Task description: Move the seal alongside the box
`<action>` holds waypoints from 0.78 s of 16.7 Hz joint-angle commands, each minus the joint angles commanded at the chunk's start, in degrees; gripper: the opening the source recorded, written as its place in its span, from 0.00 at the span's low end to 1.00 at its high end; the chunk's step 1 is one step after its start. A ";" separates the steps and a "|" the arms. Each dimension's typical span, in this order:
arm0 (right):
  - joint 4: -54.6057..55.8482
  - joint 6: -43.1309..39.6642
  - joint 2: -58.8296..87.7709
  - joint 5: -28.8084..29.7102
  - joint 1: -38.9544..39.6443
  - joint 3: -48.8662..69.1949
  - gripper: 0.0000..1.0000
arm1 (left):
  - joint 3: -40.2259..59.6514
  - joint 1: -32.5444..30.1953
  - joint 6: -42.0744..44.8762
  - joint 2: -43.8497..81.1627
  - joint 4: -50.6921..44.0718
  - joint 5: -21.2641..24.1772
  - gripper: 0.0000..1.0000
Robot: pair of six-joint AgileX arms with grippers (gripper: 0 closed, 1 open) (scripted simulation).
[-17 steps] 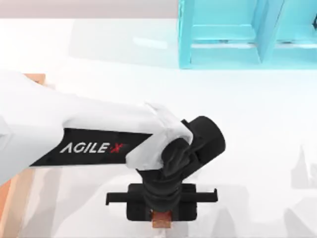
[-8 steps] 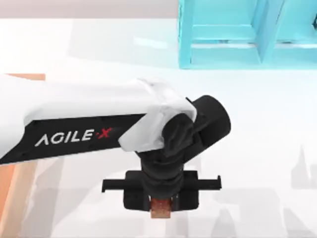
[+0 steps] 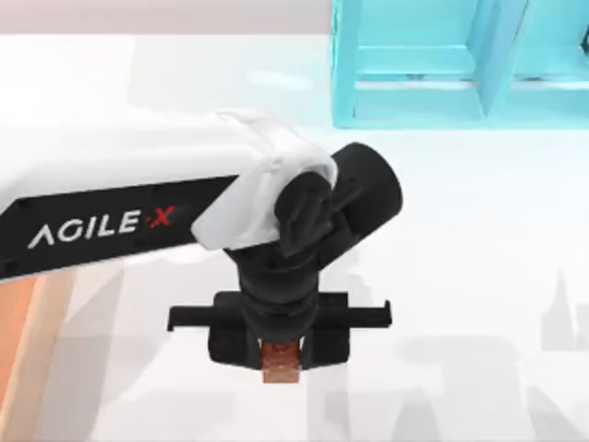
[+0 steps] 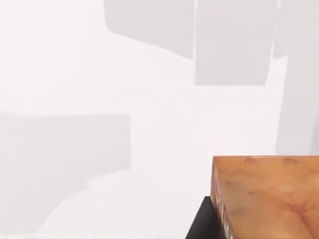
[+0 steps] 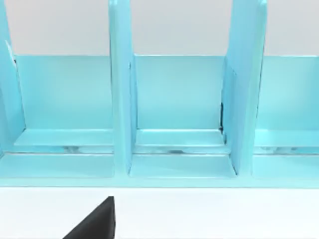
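Leftward since a second ago, left gripper (image 3: 279, 354) stays clamped on the seal (image 3: 280, 361); the box (image 3: 23, 341) lies further left.

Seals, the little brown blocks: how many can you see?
1. The seal sits between the left gripper's fingers, near the table's front edge; others may hide under the arm.

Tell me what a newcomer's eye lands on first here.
The big white left arm sweeps in from the table's left, its black tool shut on the small reddish-brown seal near the front edge. Behind, at the far right, stands a turquoise shelf; the wooden box peeks in at the left edge.
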 joint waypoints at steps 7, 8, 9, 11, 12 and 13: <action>0.00 0.00 0.00 0.00 0.00 0.00 1.00 | 2.77 22.02 21.74 -6.91 -10.90 -0.19 0.00; 0.00 0.00 0.00 0.00 0.00 0.00 1.00 | 3.21 25.20 24.96 -8.06 -12.43 -0.19 0.00; 0.00 0.00 0.00 0.00 0.00 0.00 1.00 | 3.66 27.93 27.71 -9.18 -13.82 -0.19 0.00; 0.00 0.00 0.00 0.00 0.00 0.00 1.00 | 4.45 31.65 31.43 -11.11 -15.91 -0.10 0.00; 0.00 0.00 0.00 0.00 0.00 0.00 1.00 | 4.69 32.57 32.36 -11.69 -16.48 -0.05 0.00; 0.00 0.00 0.00 0.00 0.00 0.00 1.00 | 4.78 32.89 32.68 -11.90 -16.69 -0.03 0.00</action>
